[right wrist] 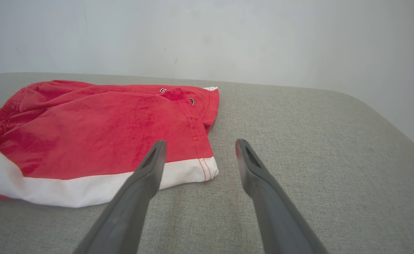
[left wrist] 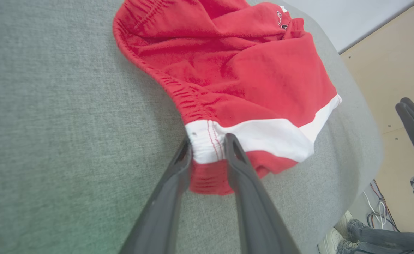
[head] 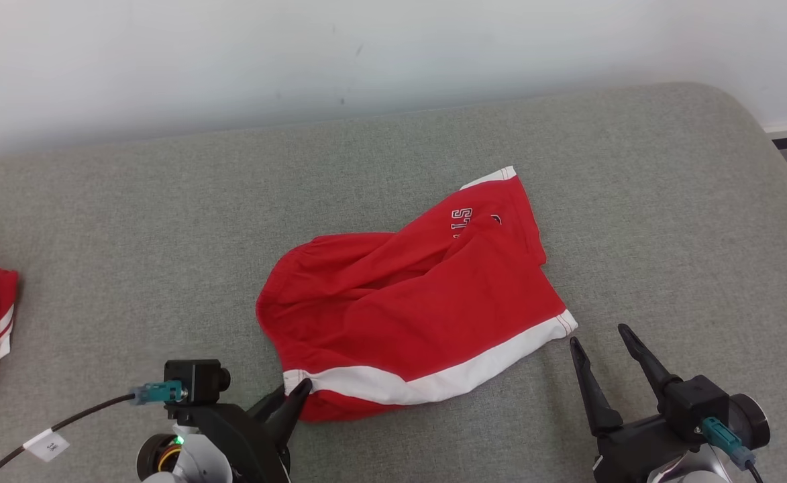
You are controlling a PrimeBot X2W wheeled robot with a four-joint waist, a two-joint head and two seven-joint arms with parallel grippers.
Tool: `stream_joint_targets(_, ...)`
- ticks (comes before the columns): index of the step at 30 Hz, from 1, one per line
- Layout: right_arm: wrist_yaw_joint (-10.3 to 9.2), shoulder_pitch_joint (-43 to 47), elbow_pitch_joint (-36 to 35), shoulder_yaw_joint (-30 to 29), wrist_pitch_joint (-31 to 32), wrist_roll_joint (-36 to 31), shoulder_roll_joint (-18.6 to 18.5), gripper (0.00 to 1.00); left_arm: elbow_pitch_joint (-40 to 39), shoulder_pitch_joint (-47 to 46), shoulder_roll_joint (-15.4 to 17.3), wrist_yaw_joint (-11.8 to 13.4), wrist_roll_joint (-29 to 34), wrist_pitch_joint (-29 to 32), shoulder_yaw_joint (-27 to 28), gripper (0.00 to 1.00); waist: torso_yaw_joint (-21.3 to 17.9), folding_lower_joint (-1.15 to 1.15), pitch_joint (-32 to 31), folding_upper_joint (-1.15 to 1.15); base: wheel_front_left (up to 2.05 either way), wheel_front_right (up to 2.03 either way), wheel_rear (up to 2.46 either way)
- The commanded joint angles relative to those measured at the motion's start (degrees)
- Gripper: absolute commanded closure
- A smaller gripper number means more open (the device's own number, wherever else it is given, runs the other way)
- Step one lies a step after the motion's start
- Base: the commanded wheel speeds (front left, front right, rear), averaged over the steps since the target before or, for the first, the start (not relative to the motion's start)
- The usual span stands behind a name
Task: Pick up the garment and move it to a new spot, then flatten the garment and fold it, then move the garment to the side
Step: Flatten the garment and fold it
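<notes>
Two claws: left claw [left wrist: 208,141] straddles the red shorts' [head: 420,295] waistband corner mid-worktop [head: 165,221], clamped or not I cannot tell; right claw [head: 598,334] gapes nearby. A shallow bite may slip on lifting.

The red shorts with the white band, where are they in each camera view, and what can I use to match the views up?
Head view: red shorts, centre of the grey cushion.
Left wrist view: red shorts in the upper middle, waistband corner between the left gripper jaws.
Right wrist view: red shorts in the left half, beside the right gripper jaws.
Shared landmark: the white band along their near edge.
</notes>
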Motion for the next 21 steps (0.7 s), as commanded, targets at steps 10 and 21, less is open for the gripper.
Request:
stream_joint_targets(10,-0.15,-1.2,1.0,-1.6,2.0,1.1,-1.0,0.00,-2.0,1.4,1.3,1.1,4.3,-5.6,-1.2,1.00,0.6,0.00,1.0,-0.01,0.00,0.00,0.00)
stream_joint_targets(21,-0.15,-5.2,3.7,-2.9,13.4,2.7,-2.6,0.00,-2.6,4.3,-0.3,2.1,8.9,-12.1,-3.8,1.00,3.2,0.00,3.1,-0.01,0.00,0.00,0.00)
